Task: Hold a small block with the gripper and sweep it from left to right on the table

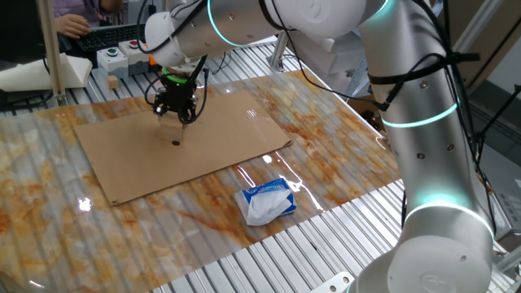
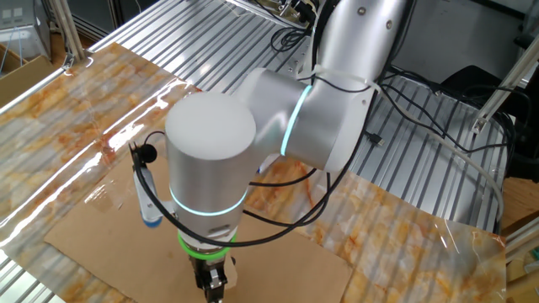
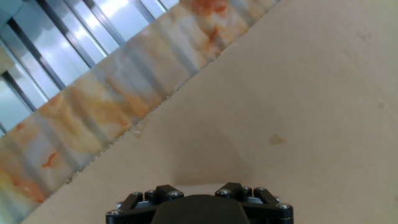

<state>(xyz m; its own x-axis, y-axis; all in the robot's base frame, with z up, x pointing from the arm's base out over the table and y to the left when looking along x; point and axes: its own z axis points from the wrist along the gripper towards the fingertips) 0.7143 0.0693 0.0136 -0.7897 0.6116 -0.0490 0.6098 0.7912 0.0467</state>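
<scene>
One fixed view: black two-fingered gripper with green ring (image 1: 183, 116) poised over flat brown cardboard sheet (image 1: 183, 145), just above dark dot (image 1: 176, 143). Small tan wooden block held between gripper's fingers. Likely sweep stage or just ahead of it. White-and-blue soft packet (image 1: 266, 201) well apart, beyond sheet's near edge.

Other fixed view: gripper (image 2: 212, 282) mostly hidden under arm; glossy orange-and-beige marbled table (image 2: 76, 109) open around sheet.

Hand view: cardboard (image 3: 292, 118), sheet edge diagonal, marbled top beyond. Next: confirm grip, keep sweep within sheet.
</scene>
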